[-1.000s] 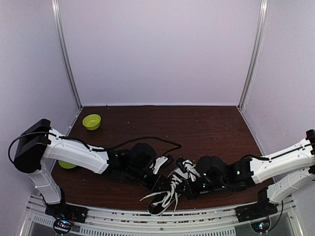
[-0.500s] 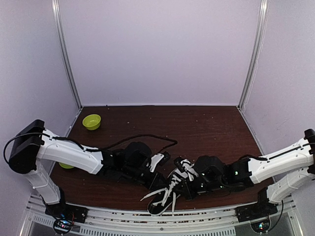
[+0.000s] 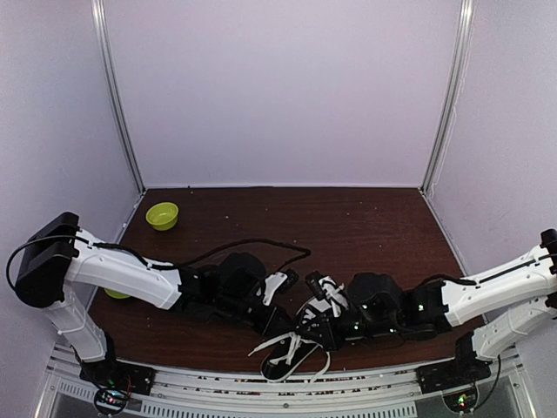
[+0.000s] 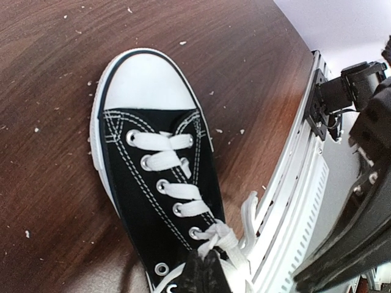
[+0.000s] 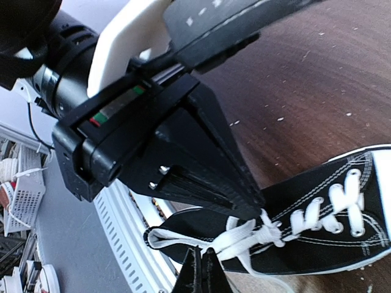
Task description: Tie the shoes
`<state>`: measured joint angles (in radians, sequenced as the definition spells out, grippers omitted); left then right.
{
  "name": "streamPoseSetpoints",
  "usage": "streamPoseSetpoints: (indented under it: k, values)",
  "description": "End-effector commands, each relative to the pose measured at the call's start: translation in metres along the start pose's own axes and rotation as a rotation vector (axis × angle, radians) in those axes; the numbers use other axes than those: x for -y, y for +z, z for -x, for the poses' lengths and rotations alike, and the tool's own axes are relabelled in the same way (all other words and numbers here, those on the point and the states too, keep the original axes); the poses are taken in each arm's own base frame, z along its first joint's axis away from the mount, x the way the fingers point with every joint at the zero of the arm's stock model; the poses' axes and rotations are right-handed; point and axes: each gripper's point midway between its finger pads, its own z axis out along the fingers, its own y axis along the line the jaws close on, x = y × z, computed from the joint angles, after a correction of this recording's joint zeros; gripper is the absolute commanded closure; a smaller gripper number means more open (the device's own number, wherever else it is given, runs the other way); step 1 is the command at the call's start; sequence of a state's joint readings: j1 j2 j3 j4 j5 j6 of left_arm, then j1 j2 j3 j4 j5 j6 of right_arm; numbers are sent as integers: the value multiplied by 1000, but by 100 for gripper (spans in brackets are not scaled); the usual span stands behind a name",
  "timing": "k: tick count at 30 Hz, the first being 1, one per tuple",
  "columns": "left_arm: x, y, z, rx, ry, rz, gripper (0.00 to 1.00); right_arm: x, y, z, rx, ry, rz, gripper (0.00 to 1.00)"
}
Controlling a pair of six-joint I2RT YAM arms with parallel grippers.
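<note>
The black sneaker (image 3: 291,353) lies near the table's front edge, between my two grippers. In the left wrist view the shoe (image 4: 153,183) points its white toe cap (image 4: 146,82) away, and a knot of white lace (image 4: 227,235) sits at the top eyelets. My left gripper (image 4: 204,270) is shut on a lace just below that knot. My right gripper (image 5: 204,267) is shut on a lace end beside the knot (image 5: 267,232), close under the left gripper's black body (image 5: 177,152). From above, the left gripper (image 3: 280,324) and the right gripper (image 3: 315,335) nearly touch over the shoe.
A green bowl (image 3: 162,215) stands at the back left and another green one (image 3: 116,293) shows behind the left arm. The slotted metal rail (image 4: 293,201) of the table's front edge runs right beside the shoe. A black cable (image 3: 261,246) loops over the left arm.
The right gripper has moved left, closer to the left gripper over the shoe. The lace loops have shifted toward the front rail. The left arm has dropped slightly.
</note>
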<state>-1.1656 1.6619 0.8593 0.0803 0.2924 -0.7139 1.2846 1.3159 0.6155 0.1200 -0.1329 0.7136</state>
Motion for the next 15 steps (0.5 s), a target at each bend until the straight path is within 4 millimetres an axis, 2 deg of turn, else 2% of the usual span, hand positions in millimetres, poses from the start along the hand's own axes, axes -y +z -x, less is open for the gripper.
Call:
streamPoseSetpoints:
  k: [1,2,4,8,11,15]
  values:
    - [6,-8,15,60,3,-23,100,31,-13,-1,53,82,-132,85]
    - [7,-8,16,62,5,-25,100,41,-16,-11,49,104,-146,69]
    - [7,-8,15,62,5,-26,100,52,-20,-25,53,145,-137,57]
    - [8,-7,16,62,5,-33,100,66,-22,-50,35,166,-108,49]
    - [9,-6,16,59,5,-37,100,58,-18,-52,41,158,-42,45]
    - [8,-6,16,58,2,-32,100,48,-7,-58,15,148,29,44]
